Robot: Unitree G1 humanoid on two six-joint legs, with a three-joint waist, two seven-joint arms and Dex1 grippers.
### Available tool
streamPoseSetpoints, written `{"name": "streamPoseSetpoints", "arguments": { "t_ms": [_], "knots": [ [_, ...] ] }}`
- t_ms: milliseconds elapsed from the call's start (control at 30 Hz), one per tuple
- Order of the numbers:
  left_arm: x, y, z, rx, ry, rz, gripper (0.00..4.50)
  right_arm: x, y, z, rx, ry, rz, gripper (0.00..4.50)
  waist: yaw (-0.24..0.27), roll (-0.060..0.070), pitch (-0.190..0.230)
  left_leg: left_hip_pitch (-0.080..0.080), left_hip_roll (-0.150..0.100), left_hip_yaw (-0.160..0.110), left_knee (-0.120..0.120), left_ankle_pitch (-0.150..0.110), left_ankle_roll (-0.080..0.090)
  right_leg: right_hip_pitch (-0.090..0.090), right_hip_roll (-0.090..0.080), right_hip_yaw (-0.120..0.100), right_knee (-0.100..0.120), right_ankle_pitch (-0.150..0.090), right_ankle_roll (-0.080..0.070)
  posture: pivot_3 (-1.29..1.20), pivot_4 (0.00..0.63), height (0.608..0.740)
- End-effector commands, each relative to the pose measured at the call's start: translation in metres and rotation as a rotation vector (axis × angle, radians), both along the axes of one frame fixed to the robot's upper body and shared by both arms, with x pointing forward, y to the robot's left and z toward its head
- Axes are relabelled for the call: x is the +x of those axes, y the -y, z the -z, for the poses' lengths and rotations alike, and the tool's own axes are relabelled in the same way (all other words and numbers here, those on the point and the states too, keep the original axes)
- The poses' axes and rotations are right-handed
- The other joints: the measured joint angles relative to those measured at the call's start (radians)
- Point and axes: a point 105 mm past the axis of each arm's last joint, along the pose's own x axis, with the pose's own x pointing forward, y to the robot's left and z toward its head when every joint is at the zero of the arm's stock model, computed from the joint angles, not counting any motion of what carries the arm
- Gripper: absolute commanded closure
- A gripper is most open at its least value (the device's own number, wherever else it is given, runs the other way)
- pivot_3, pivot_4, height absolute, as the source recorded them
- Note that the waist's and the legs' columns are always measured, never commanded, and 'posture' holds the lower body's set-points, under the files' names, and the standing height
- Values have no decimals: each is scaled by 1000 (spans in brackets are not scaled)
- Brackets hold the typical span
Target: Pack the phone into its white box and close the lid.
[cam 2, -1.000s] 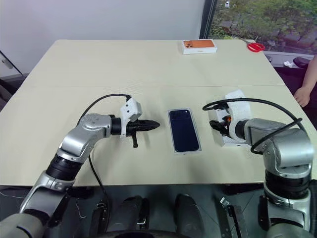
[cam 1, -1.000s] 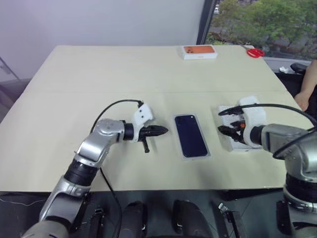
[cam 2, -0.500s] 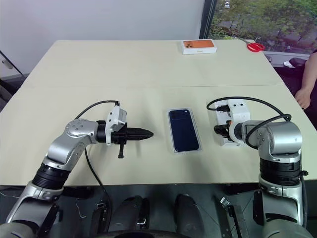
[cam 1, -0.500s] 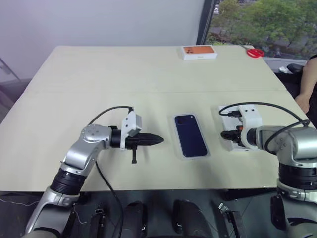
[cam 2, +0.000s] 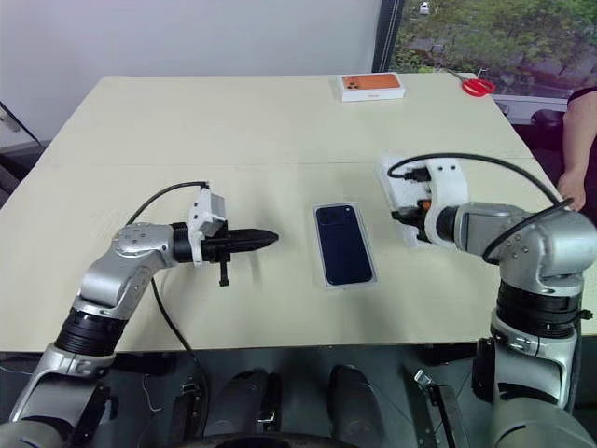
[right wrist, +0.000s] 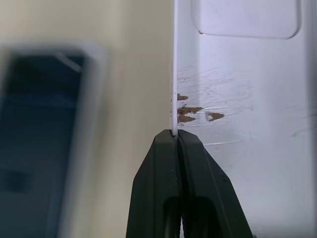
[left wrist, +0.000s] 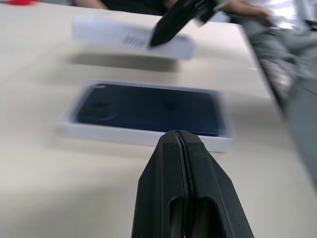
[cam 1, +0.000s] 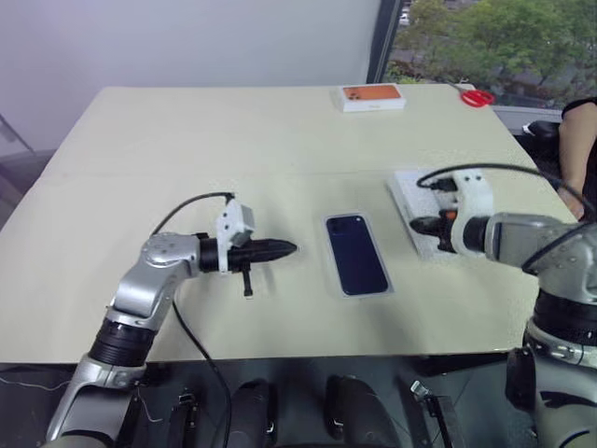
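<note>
Two changes since a second ago: right end effector (right wrist: 177, 136) has gone from spread to pinched on the lid's (cam 1: 417, 207) rim and raised that lid off the worktop (cam 1: 187, 149), toward the far edge; left end effector (cam 1: 290, 248), fingers pressed together and empty, has backed off toward the left edge. Phone (cam 1: 357, 253), glossy dark navy, camera cluster at its far corner, lies flat in the white box (left wrist: 148, 140) mid-worktop near the front edge, between both end effectors. Lid's plain white inside faces up, tilted.
</note>
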Motion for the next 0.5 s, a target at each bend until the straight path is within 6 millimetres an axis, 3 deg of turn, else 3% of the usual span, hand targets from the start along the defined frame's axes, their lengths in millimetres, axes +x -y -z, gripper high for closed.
{"name": "streamPoseSetpoints", "arguments": {
  "t_ms": [33,133,300,500],
  "knots": [
    [16,-25,-6,9,36,-121,4500,-16,-63,-25,235,68,-272,4484,-3,0,0,0,1,0,0,0,0,0,1,0,0,0,0,0,150,740],
    [24,-38,-7,26,51,-178,4500,-32,-107,-33,440,44,-393,4484,-15,0,0,0,2,-1,0,0,0,0,2,1,2,0,0,0,150,740],
    [28,-43,-7,32,61,-197,4500,-47,-146,-26,717,-130,-309,4484,-18,0,0,-1,0,0,0,0,0,0,-4,1,-1,0,0,0,150,740],
    [25,-34,-4,35,62,-179,4500,-51,-165,-6,895,-291,-99,4484,-17,0,0,0,0,1,0,0,0,-1,-3,2,0,0,0,0,150,740]
  ]
}}
